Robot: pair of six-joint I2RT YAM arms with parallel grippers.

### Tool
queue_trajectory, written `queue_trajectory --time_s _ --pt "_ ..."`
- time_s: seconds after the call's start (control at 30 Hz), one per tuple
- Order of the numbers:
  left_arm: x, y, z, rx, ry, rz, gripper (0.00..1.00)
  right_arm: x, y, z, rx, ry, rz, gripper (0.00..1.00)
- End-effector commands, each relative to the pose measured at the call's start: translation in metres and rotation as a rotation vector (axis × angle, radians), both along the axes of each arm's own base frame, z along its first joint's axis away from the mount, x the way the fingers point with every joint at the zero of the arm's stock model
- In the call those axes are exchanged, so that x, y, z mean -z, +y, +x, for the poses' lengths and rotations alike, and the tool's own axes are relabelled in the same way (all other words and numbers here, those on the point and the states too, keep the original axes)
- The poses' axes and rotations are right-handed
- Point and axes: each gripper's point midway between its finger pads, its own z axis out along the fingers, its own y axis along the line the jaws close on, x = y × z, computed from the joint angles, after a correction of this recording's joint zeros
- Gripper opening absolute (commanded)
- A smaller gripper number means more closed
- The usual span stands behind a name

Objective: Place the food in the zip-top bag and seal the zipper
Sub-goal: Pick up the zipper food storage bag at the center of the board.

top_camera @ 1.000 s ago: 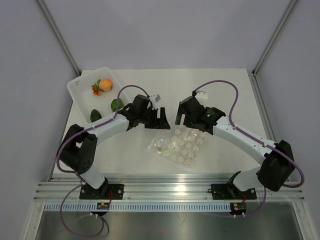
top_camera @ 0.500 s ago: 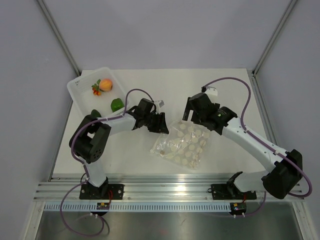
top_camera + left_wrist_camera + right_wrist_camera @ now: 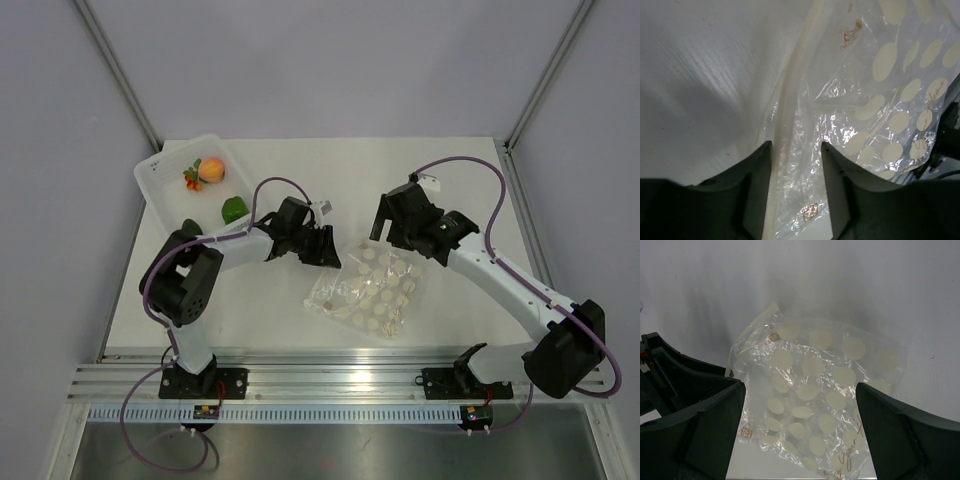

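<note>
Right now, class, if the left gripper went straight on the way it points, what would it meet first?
Most likely the zip-top bag, at its zipper strip, which lies directly ahead of the left gripper, between its open jaws. How much gap remains is unclear.

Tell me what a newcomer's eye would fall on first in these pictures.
The clear white-dotted zip-top bag lying flat mid-table draws the eye first, with the left hand open astride its edge strip and the right hand open at its far edge. Next is the white tray at the far left, holding an orange peach and a green lump.
</note>
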Motion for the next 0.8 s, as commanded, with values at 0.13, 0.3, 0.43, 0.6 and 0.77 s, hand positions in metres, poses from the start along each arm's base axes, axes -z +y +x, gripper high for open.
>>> queue_trajectory --time_s 0.13,0.3,0.43,0.6,0.77 --pt "-0.042 -0.022 -0.001 0.07 -0.058 -0.139 0.18 0.001 0.005 -0.001 -0.013 0.012 0.019 1.0" --pt "-0.075 -0.029 -0.005 0.081 -0.081 -0.232 0.0 0.009 0.012 0.005 0.065 0.038 0.056 0.99" --pt "-0.09 -0.036 -0.013 0.081 -0.058 -0.321 0.0 0.023 0.032 0.008 0.063 0.078 0.096 1.0" --pt "-0.095 -0.048 -0.027 0.106 -0.036 -0.41 0.0 0.03 0.052 0.01 0.051 0.109 0.168 0.99" --pt "-0.09 -0.056 -0.032 0.125 -0.032 -0.399 0.0 0.026 0.059 0.011 0.053 0.103 0.195 0.99"
